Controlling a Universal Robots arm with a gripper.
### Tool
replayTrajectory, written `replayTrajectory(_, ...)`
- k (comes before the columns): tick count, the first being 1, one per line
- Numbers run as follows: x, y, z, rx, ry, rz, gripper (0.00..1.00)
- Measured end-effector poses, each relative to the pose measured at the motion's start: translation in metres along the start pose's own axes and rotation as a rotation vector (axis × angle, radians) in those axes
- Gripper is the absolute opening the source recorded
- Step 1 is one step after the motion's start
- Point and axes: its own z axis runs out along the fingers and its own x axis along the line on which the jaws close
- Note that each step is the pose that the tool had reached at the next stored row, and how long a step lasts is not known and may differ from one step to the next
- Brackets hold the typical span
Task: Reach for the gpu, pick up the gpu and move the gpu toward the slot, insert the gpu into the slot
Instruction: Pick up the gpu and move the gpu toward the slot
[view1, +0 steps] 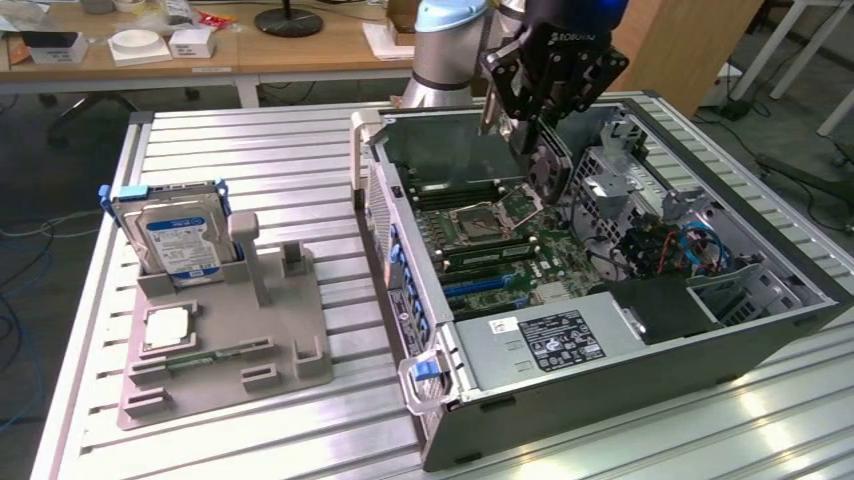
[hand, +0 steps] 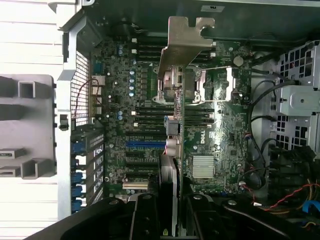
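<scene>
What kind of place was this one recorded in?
Probably a robotics lab or workshop: a slatted aluminium table carries an open computer case and a grey fixture with a hard drive, the gripper holds the gpu, and wooden desks stand behind.

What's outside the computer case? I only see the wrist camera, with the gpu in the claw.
Observer: A hard drive with a blue label stands upright in a grey holder, at the exterior view's left of the case.
Operator: Is anything else on that holder?
Observer: Yes, a square silver processor chip lies flat on it, nearer the camera than the drive.
Operator: Is my gpu in the slot?
Observer: No. The claw holds the gpu up over the open case, clear of the motherboard.
</scene>
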Motion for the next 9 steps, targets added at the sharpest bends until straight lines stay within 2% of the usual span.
replayTrajectory(9, -0.0080, -0.0001, 0.0002, 0.0001, 0.0000, 0.000, 0.27)
